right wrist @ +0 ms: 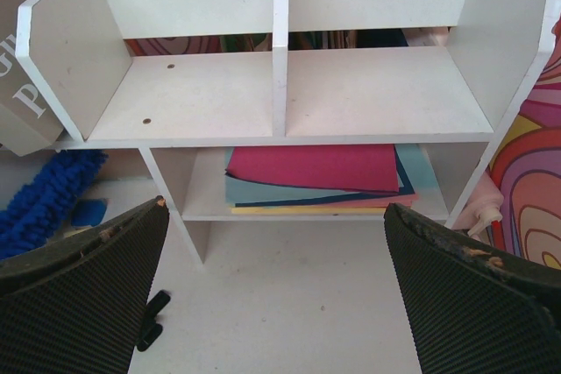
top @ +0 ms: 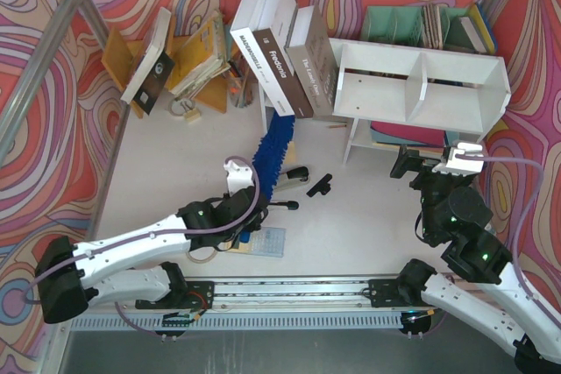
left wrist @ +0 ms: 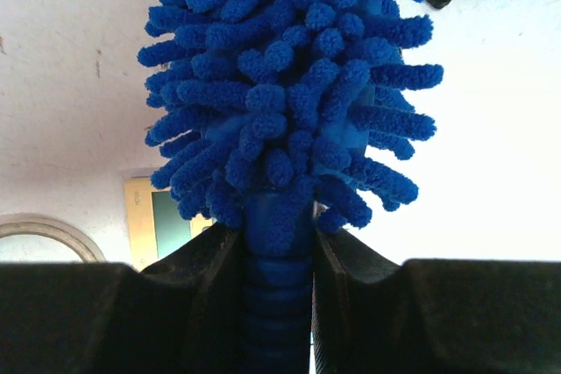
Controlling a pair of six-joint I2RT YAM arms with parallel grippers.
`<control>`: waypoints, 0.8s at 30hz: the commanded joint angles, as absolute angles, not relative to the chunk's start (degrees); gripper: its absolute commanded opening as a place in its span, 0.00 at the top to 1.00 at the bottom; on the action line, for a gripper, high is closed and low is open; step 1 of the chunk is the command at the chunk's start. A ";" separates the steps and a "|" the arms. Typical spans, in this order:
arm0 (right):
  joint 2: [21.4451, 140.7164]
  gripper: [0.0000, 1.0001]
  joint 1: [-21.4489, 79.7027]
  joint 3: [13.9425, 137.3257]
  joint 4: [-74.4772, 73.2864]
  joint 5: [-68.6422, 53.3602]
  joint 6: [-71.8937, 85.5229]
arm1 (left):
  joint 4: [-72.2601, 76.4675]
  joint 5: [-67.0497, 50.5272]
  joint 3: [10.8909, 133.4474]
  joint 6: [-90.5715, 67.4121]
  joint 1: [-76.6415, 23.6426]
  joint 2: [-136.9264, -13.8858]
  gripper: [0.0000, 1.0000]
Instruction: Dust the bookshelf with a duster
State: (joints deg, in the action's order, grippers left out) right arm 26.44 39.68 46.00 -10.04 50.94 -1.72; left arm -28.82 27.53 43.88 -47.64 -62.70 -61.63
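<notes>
The bright-blue fluffy duster [top: 273, 157] is held slanted above the table left of the white bookshelf [top: 421, 89], its head pointing up toward the leaning books. My left gripper [top: 248, 205] is shut on the duster's ribbed blue handle [left wrist: 279, 304], the chenille head [left wrist: 289, 76] filling the left wrist view. The right gripper [top: 427, 166] hovers open just in front of the bookshelf [right wrist: 289, 94] with nothing between its fingers. Both upper cubbies stand bare; coloured paper sheets [right wrist: 316, 172] lie on the lower tier. A bit of the duster [right wrist: 44, 199] shows at the left of the right wrist view.
Large books [top: 280, 50] lean against the bookshelf's left side. An orange wooden book rack [top: 175, 63] stands at the back left, a teal file organiser [top: 421, 28] behind the shelf. A black clip [top: 319, 186], a tape roll [top: 184, 111] and a small card [top: 263, 243] lie on the table.
</notes>
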 commanded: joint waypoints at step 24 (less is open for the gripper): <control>26.50 0.01 39.55 45.71 -9.22 50.98 -2.01 | -32.17 35.26 48.49 -40.54 -59.24 -47.49 1.00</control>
State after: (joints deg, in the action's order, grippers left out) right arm 26.48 39.68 46.00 -10.07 50.94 -1.72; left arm -32.47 26.46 48.31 -40.93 -60.12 -47.72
